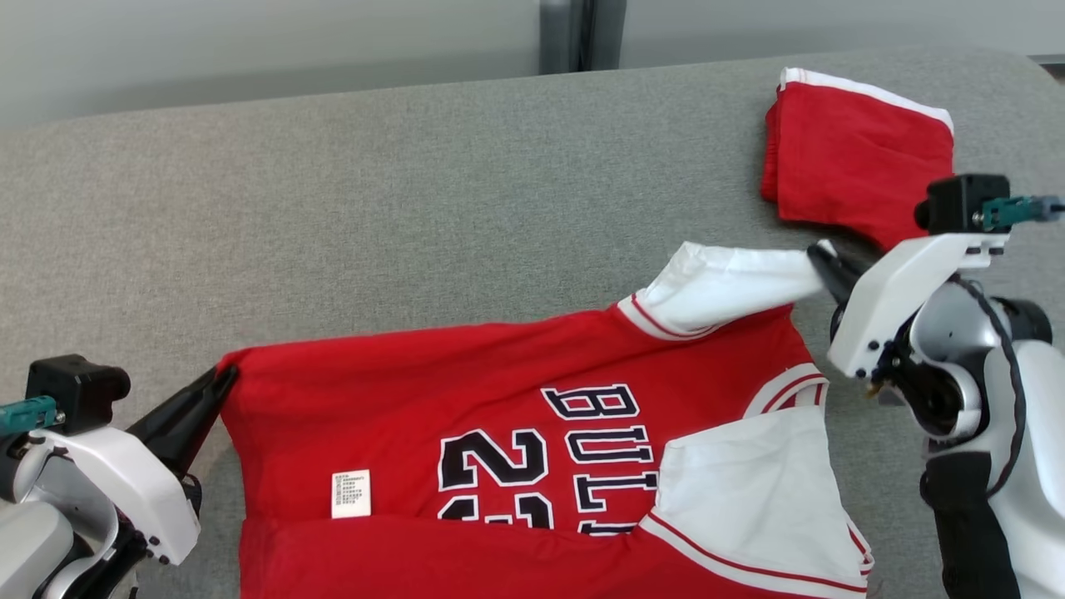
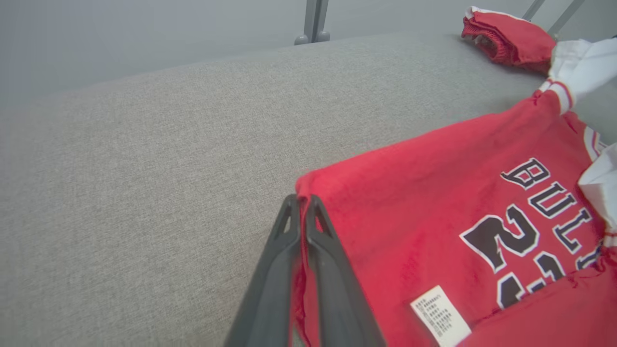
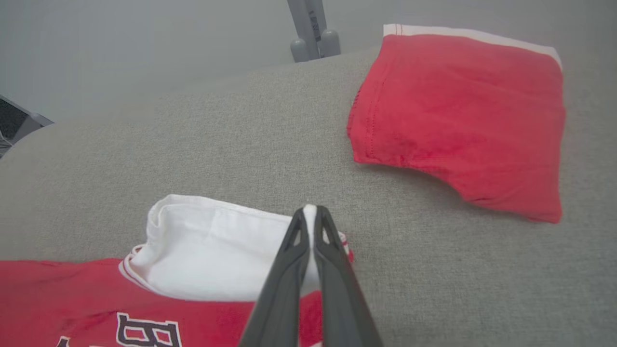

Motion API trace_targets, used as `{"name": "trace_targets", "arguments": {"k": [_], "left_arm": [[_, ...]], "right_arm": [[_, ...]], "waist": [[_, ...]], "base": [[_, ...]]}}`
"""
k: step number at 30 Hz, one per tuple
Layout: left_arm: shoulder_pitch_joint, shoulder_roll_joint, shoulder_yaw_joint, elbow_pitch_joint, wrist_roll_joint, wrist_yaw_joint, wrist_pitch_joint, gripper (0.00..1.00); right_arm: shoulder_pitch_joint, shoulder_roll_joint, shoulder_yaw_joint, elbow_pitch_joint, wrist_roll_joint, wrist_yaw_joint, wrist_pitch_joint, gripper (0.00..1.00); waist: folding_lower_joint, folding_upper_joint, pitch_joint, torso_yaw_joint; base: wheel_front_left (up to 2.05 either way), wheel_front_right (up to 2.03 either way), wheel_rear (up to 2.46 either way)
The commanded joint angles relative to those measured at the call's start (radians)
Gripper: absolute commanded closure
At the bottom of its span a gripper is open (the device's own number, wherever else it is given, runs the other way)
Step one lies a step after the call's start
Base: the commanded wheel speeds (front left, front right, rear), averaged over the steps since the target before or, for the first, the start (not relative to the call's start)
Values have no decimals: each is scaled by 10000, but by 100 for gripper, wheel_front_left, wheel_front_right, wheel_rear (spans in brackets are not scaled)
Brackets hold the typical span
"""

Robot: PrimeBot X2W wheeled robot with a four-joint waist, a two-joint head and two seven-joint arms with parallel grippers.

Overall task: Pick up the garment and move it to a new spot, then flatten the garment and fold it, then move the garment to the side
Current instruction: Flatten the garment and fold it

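Dark fingers of the left gripper (image 1: 223, 378) rise from the lower left of the head view. They are pressed together on the left corner of the red jersey (image 1: 399, 416), with red cloth caught between them. At the right of the frame the right gripper (image 1: 819, 256) is likewise closed, pinching the end of a white sleeve (image 1: 732, 283) that is drawn out toward the upper right.

The jersey lies spread across the lower middle of the frame, print side up, its dark lettering and number turned sideways. A small white label (image 1: 350, 493) sits on it near the bottom, and a band of red cloth lies folded over the lower part of the print. The other white sleeve (image 1: 749, 491) rests on the jersey's lower right.

Under it all is a grey woven surface (image 1: 416, 208), padded-looking, with a rounded far edge running across the top of the frame. At the upper right, apart from the jersey, a folded red piece (image 1: 857, 158) with a white band lies on the same surface. Beyond the edge stands a plain pale grey wall (image 1: 250, 50), with a grey upright post (image 1: 566, 33) at top centre.
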Motion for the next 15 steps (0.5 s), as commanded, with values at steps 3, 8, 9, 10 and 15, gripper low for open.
{"name": "trace_targets", "arguments": {"k": [3, 8, 9, 10, 15], "left_arm": [[209, 214, -148, 51, 86, 69, 235, 100], [391, 536, -292, 9, -59, 126, 656, 100], [413, 608, -275, 27, -101, 140, 713, 100], [436, 651, -261, 47, -144, 123, 772, 100], [577, 897, -362, 82, -311, 89, 1130, 100]], "right_arm": [[585, -64, 152, -543, 276, 1, 419, 100], [1195, -62, 316, -1333, 552, 1, 1181, 100], [1314, -62, 338, -1482, 653, 1, 1342, 100], [1429, -63, 346, -1646, 745, 1, 1543, 100], [1972, -64, 384, -2414, 1055, 1, 2437, 100]], "waist": [[0, 0, -216, -186], [0, 0, -433, -423], [0, 0, -469, -464], [0, 0, -498, -505], [0, 0, -629, -714]], "base": [[0, 0, 0], [0, 0, 0], [0, 0, 0], [0, 0, 0], [0, 0, 0]]}}
